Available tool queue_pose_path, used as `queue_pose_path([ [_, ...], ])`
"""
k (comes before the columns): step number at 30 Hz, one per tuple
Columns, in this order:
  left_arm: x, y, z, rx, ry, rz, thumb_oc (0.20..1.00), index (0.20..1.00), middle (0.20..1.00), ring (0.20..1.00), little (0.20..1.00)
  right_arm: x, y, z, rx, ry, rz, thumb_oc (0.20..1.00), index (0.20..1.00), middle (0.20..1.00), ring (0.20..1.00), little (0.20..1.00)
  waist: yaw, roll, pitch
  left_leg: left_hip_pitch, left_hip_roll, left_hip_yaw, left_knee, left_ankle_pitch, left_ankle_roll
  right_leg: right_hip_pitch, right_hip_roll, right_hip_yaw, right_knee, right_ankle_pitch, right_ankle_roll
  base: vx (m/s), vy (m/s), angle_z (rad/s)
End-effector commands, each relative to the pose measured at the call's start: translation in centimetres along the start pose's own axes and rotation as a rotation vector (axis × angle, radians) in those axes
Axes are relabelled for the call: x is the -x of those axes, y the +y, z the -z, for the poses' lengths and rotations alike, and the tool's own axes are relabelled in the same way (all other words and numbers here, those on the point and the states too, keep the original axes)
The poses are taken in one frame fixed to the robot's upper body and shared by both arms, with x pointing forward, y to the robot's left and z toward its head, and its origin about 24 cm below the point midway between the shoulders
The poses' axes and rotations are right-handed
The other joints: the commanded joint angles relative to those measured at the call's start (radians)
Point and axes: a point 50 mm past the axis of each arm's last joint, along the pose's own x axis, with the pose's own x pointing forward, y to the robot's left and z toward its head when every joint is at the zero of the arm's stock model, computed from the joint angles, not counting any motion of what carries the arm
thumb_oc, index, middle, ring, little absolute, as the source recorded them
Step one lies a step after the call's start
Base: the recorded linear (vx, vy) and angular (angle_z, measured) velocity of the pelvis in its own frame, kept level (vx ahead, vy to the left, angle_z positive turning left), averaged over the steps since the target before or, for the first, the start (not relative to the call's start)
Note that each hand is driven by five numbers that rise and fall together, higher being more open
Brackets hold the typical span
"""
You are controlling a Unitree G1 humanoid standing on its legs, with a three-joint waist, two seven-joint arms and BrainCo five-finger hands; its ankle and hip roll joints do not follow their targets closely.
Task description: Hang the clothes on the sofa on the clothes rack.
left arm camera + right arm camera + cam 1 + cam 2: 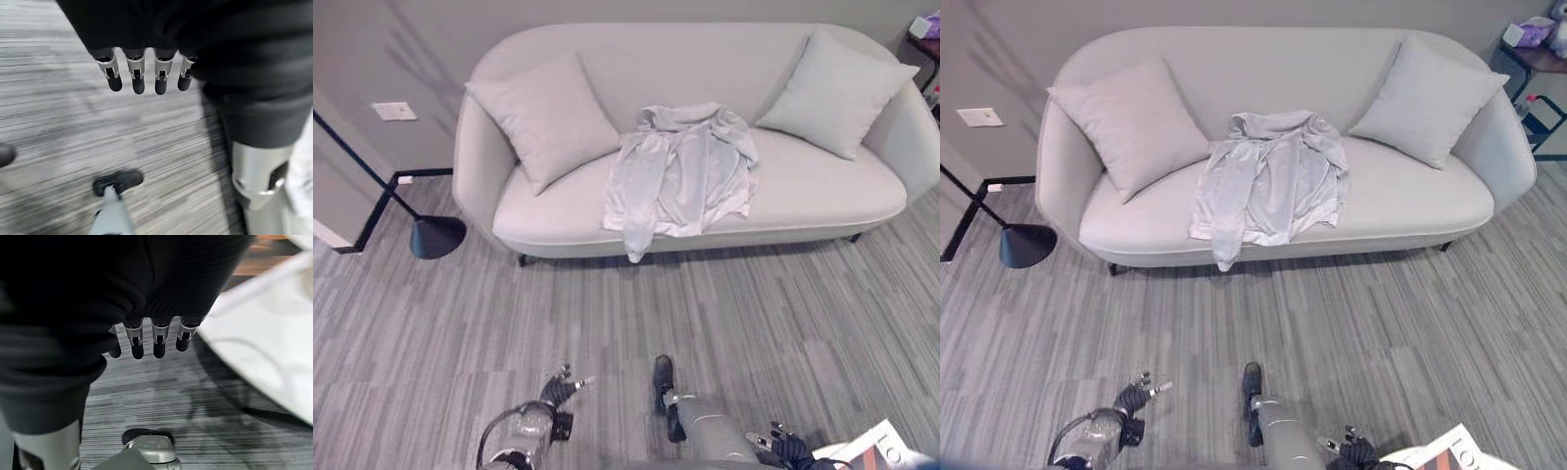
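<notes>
A home living room is indicated: a pale rounded sofa with two cushions is set against the far wall, a black floor lamp stands at its left, and grey wood-look flooring is laid throughout.

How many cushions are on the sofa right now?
2: one cushion leans at the sofa's left end, the other cushion at its right end, with the grey garment spread between them. None seems hidden.
</notes>
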Motion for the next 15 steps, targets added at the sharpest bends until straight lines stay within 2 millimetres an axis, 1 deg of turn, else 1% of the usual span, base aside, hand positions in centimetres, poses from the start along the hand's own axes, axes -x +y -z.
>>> queue_pose_path([
  [1,-0.2,0.4,-1.5,0.009,-0.070,-0.014,1.000,1.000,1.000,1.000,1.000,0.6,-2.2,1.4,0.017,0.031,0.050,1.000,1.000,1.000,1.000,1.000,-0.011,0.014,-0.037,-0.023,-0.047,0.040,-0.083,0.058,0.004,0.204,-0.031,0.127,-0.257,0.065,0.114,0.29,-0.259,0.51],
  [2,-0.2,0.2,-1.5,0.025,-0.074,-0.010,1.000,1.000,1.000,1.000,1.000,0.7,-2.5,1.5,0.012,0.036,0.058,1.000,1.000,1.000,1.000,1.000,-0.010,0.022,-0.041,-0.018,-0.033,0.032,-0.081,0.095,-0.009,0.212,-0.023,0.135,-0.252,0.058,0.102,0.25,-0.242,0.32],
  [4,-0.2,-0.1,-1.6,0.032,-0.086,0.001,1.000,1.000,1.000,1.000,1.000,0.8,-3.1,1.3,0.007,0.029,0.072,1.000,1.000,1.000,1.000,1.000,-0.012,0.029,-0.045,-0.047,0.002,0.025,0.006,0.157,-0.039,0.234,-0.017,0.143,-0.240,0.026,0.073,0.31,-0.357,0.01],
  [5,-0.2,0.0,-1.8,0.062,-0.098,0.002,1.000,1.000,1.000,1.000,1.000,0.9,-4.0,1.1,-0.001,0.015,0.093,1.000,1.000,1.000,1.000,1.000,-0.003,0.003,-0.032,-0.153,0.048,0.014,0.261,0.266,-0.048,0.293,-0.022,0.161,-0.220,-0.028,0.029,0.32,-0.395,-0.13],
  [6,-0.2,0.0,-1.8,0.062,-0.098,0.002,1.000,1.000,1.000,1.000,1.000,0.9,-4.0,1.1,-0.001,0.015,0.093,1.000,1.000,1.000,1.000,1.000,-0.004,0.004,-0.032,-0.157,0.049,0.013,0.267,0.263,-0.049,0.292,-0.021,0.159,-0.219,-0.029,0.029,0.41,-0.485,-0.18],
  [7,-0.2,-0.1,-1.9,0.065,-0.103,0.003,1.000,1.000,1.000,1.000,1.000,1.0,-4.6,0.5,-0.006,-0.011,0.110,1.000,1.000,1.000,1.000,1.000,0.011,-0.027,-0.017,-0.232,0.055,0.014,0.424,0.307,-0.029,0.335,-0.037,0.180,-0.217,-0.051,0.011,0.15,-0.175,-0.12],
  [8,-0.2,-0.1,-1.9,0.064,-0.103,0.003,1.000,1.000,1.000,1.000,1.000,1.0,-4.6,0.5,-0.006,-0.011,0.110,1.000,1.000,1.000,1.000,1.000,0.011,-0.026,-0.017,-0.234,0.056,0.013,0.430,0.305,-0.029,0.335,-0.036,0.179,-0.217,-0.052,0.011,0.24,-0.233,-0.37],
  [9,-0.1,-0.2,-1.9,0.072,-0.101,0.009,1.000,1.000,1.000,1.000,1.000,1.0,-5.0,0.3,-0.003,-0.019,0.117,1.000,1.000,1.000,1.000,1.000,0.021,-0.036,-0.009,-0.265,0.053,0.023,0.454,0.292,-0.011,0.356,-0.043,0.192,-0.214,-0.062,0.005,0.27,-0.127,-0.83],
  [10,-0.1,-0.6,-1.9,0.096,-0.106,0.021,1.000,1.000,1.000,1.000,1.000,1.1,-5.4,-0.4,-0.014,-0.052,0.127,1.000,1.000,1.000,1.000,1.000,0.038,-0.047,-0.003,-0.321,0.047,0.045,0.424,0.263,0.007,0.390,-0.056,0.207,-0.212,-0.080,0.002,0.37,-0.136,-0.57],
  [11,-0.1,-0.8,-1.8,0.109,-0.108,0.028,1.000,1.000,1.000,1.000,1.000,1.1,-5.6,-0.7,-0.024,-0.070,0.132,1.000,1.000,1.000,1.000,1.000,0.047,-0.047,0.003,-0.338,0.042,0.053,0.379,0.239,0.013,0.404,-0.062,0.211,-0.212,-0.089,0.005,0.50,-0.053,-0.01],
  [12,0.0,-1.2,-1.9,0.122,-0.115,0.041,1.000,1.000,1.000,1.000,1.000,1.1,-5.9,-1.8,-0.035,-0.113,0.143,1.000,1.000,1.000,1.000,1.000,0.062,-0.042,0.011,-0.377,0.025,0.084,0.230,0.199,0.018,0.436,-0.072,0.214,-0.217,-0.109,0.014,0.40,0.033,0.44],
  [13,0.0,-1.4,-1.9,0.123,-0.119,0.049,1.000,1.000,1.000,1.000,1.000,1.1,-5.9,-2.1,-0.033,-0.126,0.142,1.000,1.000,1.000,1.000,1.000,0.069,-0.035,0.011,-0.383,0.018,0.088,0.144,0.206,0.012,0.449,-0.070,0.214,-0.221,-0.118,0.017,0.47,0.054,0.20],
  [14,0.0,-1.4,-1.8,0.130,-0.120,0.046,1.000,1.000,1.000,1.000,1.000,1.0,-5.9,-2.6,-0.030,-0.146,0.146,1.000,1.000,1.000,1.000,1.000,0.086,-0.024,0.018,-0.426,0.006,0.082,0.049,0.262,0.004,0.478,-0.057,0.219,-0.233,-0.129,0.020,0.34,0.040,-0.20],
  [15,0.1,-1.5,-1.9,0.131,-0.122,0.053,1.000,1.000,1.000,1.000,1.000,1.0,-5.8,-2.9,-0.027,-0.157,0.139,1.000,1.000,1.000,1.000,1.000,0.093,-0.015,0.015,-0.422,0.009,0.078,-0.015,0.281,-0.003,0.492,-0.056,0.219,-0.231,-0.136,0.022,0.39,0.033,-0.25],
])
